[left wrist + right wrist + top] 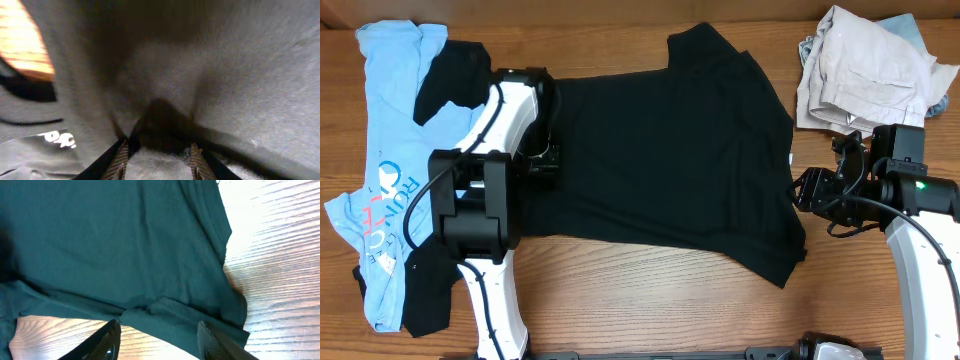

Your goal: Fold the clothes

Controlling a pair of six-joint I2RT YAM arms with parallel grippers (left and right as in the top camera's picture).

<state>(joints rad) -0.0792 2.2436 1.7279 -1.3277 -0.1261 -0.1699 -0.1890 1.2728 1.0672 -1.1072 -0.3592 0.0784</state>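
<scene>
Tees two: black tee, blue tee.

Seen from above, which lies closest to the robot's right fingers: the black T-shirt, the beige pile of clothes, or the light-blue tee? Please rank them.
Measured from the right fingers in the overhead view:
1. black T-shirt: its right edge lies just beside them.
2. beige clothes pile: in the upper right corner, beyond the arm.
3. light-blue tee: across the table, at the far left.
</scene>
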